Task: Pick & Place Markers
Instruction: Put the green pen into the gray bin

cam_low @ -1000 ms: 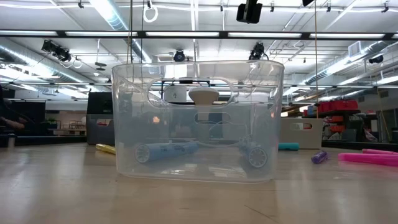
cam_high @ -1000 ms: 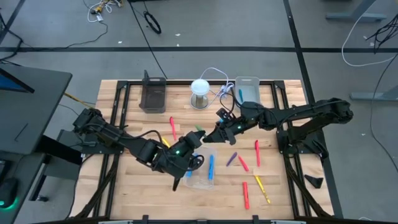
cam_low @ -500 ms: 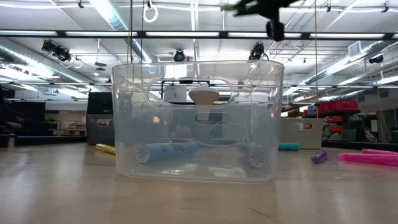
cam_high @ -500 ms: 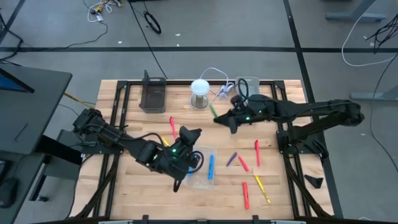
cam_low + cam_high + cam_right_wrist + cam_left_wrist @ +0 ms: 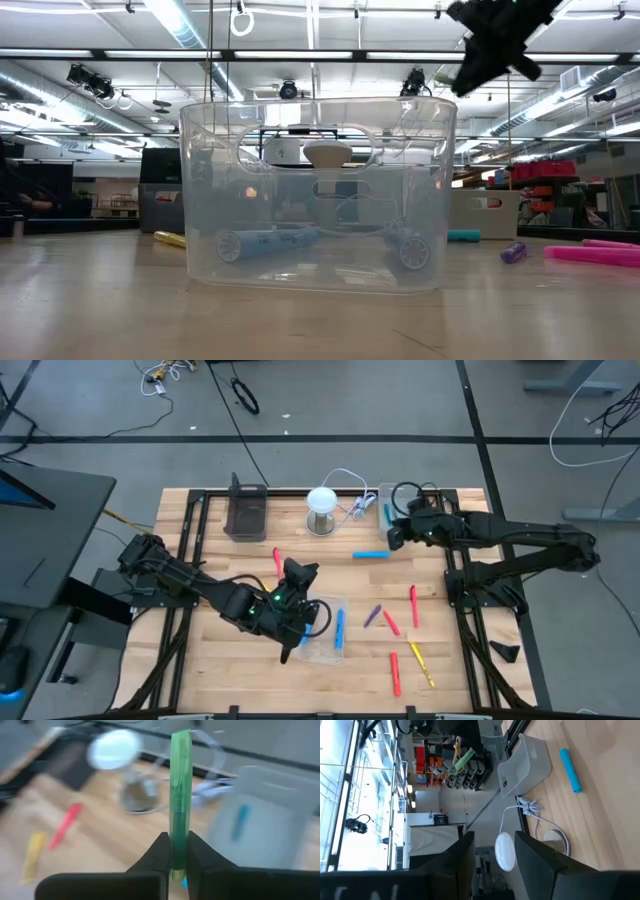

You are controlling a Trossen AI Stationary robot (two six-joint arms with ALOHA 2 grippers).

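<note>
My right gripper [image 5: 392,538] hovers high near the table's far right, beside the clear far tray [image 5: 400,495], and is shut on a green marker [image 5: 180,780]. It also shows high in the low view [image 5: 495,40]. My left gripper [image 5: 296,573] is open and holds nothing. It stands above the near clear tray [image 5: 322,632], where a blue marker [image 5: 339,628] lies flat. A blue marker [image 5: 370,554] lies on the table between the two trays. Another blue marker [image 5: 241,820] lies in the far tray. My right gripper pinches the green marker by one end [image 5: 178,862] between its two fingers [image 5: 161,855]. The rest of the marker sticks out past the fingertips. It is lifted clear of the table.
Loose markers lie on the wood: red [image 5: 277,563], yellow [image 5: 265,588], purple [image 5: 372,615], red ones [image 5: 413,605] [image 5: 394,672] and a yellow one [image 5: 422,663] on the right. A black tray [image 5: 245,515] and a white lamp [image 5: 322,508] with its cord stand at the far edge.
My right gripper has carried the green marker from the table's middle toward the far right, ending beside the far tray. The blue marker on the table has come out from under that arm. My left gripper has turned a little and opened wider.
</note>
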